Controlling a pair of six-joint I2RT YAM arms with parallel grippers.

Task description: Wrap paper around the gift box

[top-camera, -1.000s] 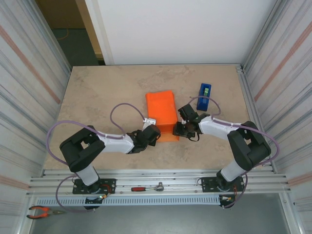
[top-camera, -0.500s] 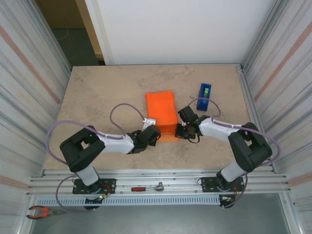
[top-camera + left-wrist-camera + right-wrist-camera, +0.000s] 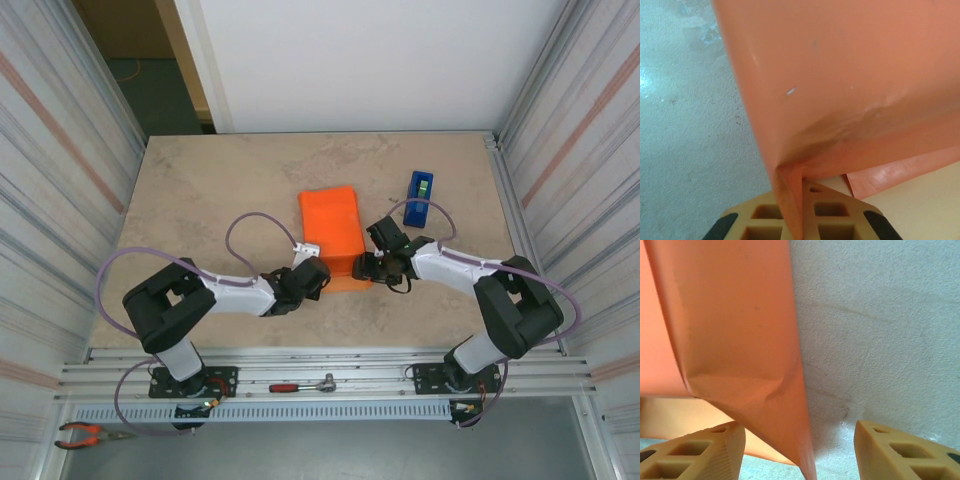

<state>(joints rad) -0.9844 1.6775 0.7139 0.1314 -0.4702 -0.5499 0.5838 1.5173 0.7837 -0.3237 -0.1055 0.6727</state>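
Pinching paper (image 3: 850, 90) corner, lower centre: left gripper (image 3: 792, 220) clamped, holding fold taut; right gripper (image 3: 799, 432) apart, straddling opposite flap, poised to pinch.

Black-and-white arms (image 3: 240, 292), purple cables (image 3: 229, 236)

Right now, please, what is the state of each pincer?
Left pincer: closed, pinching a fold of the thin bright orange paper sheet.
Right pincer: open, holding nothing.

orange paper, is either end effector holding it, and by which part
The left end effector pinches a folded near-left corner of the paper. The right end effector is open, gripping nothing.
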